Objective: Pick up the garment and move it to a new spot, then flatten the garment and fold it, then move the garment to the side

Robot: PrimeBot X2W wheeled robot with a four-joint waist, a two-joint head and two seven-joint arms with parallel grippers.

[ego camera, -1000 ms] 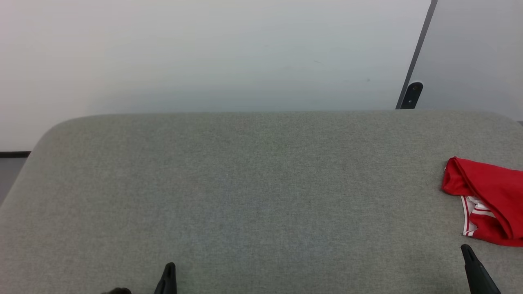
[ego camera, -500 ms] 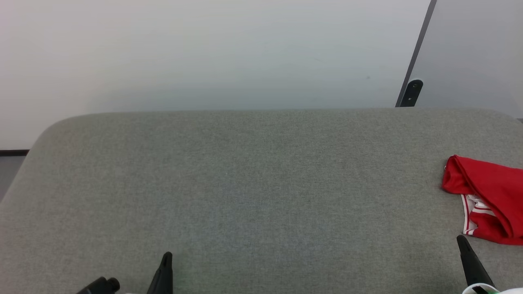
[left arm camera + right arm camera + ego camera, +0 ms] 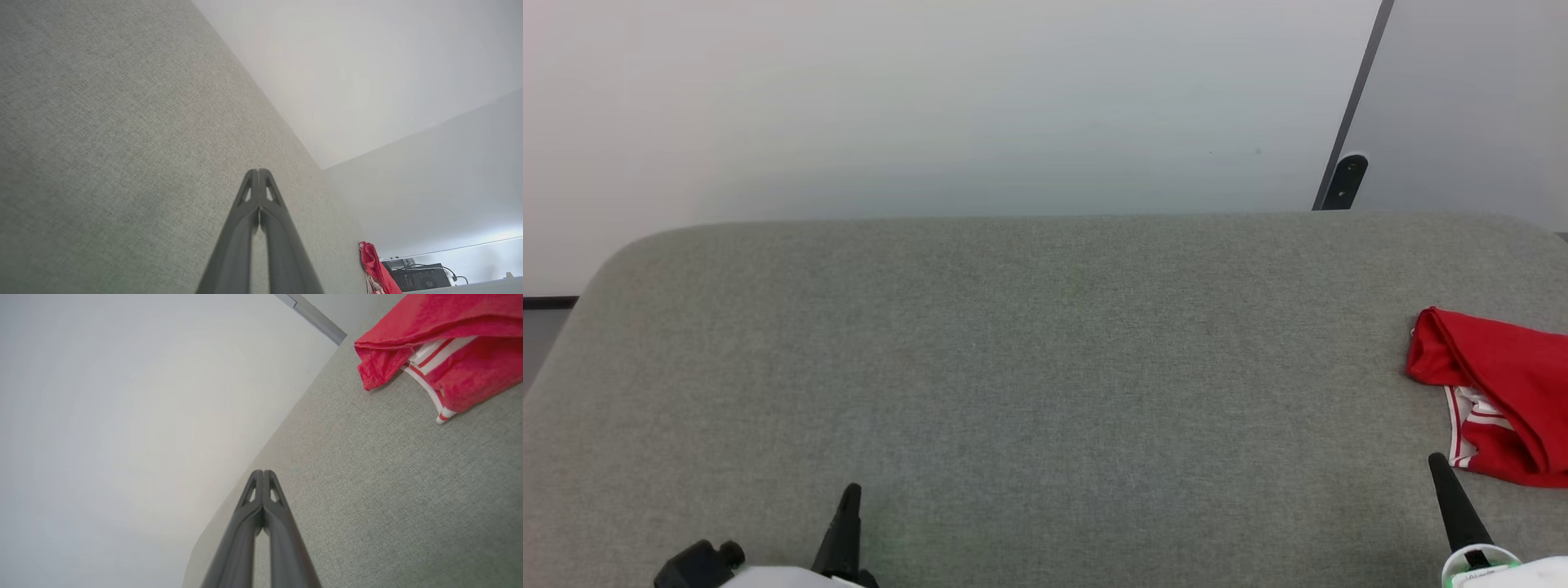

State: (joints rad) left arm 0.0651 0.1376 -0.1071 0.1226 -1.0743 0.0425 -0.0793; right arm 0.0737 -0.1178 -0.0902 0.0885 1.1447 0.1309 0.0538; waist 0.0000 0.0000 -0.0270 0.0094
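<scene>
While both sets of fingers are pressed together with nothing between them, the red garment (image 3: 1499, 384) lies folded on the right side of the grey fabric-covered table (image 3: 1045, 351), partly cut off by the head view's edge. White-and-red striped trim shows on its near side. Right gripper (image 3: 1436, 464) points up the table near the garment's front corner, not touching it. Left gripper (image 3: 849, 492) is well apart, over the table's front left. Pale wall (image 3: 931, 106) behind.
</scene>
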